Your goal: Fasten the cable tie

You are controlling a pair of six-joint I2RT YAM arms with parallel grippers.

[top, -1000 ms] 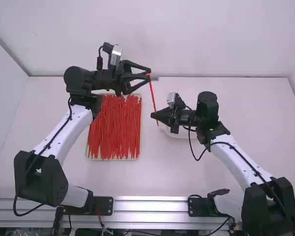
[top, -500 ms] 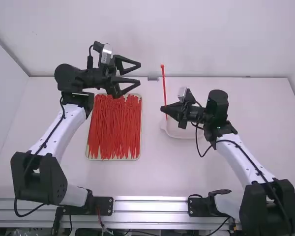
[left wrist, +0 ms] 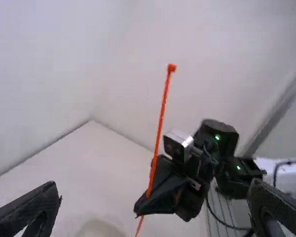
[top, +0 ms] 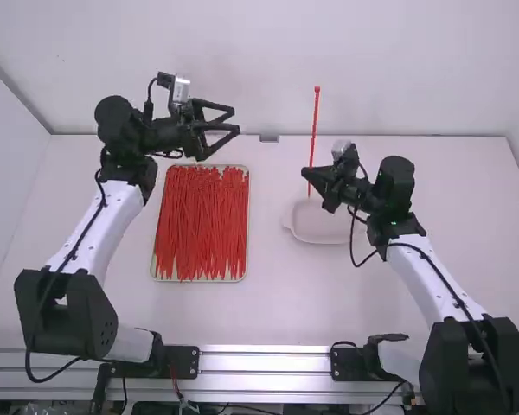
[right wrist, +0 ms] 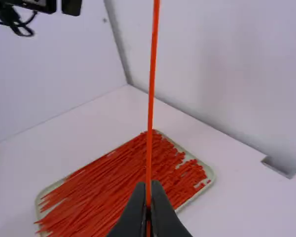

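My right gripper (top: pixel 315 185) is shut on the lower end of one red cable tie (top: pixel 313 138), which stands upright above the white bowl (top: pixel 322 230). In the right wrist view the tie (right wrist: pixel 150 98) rises straight from my shut right gripper (right wrist: pixel 148 205). The tie's head (left wrist: pixel 171 68) is at the top, free in the air. My left gripper (top: pixel 234 120) is held open above the table's far left, well apart from the tie. Its two fingers (left wrist: pixel 32 210) stand wide apart in the left wrist view, facing the right gripper (left wrist: pixel 170 195).
A flat tray (top: pixel 158 275) holds several loose red cable ties (top: pixel 201 220) left of centre, below the left gripper. The same tie pile (right wrist: pixel 113 195) lies under the held tie in the right wrist view. A small grey bracket (top: pixel 269 137) sits at the back wall.
The right gripper has carried the tie to the right and toward the back wall and tipped it upright. The left gripper has drawn back to the left, away from the tie's head.
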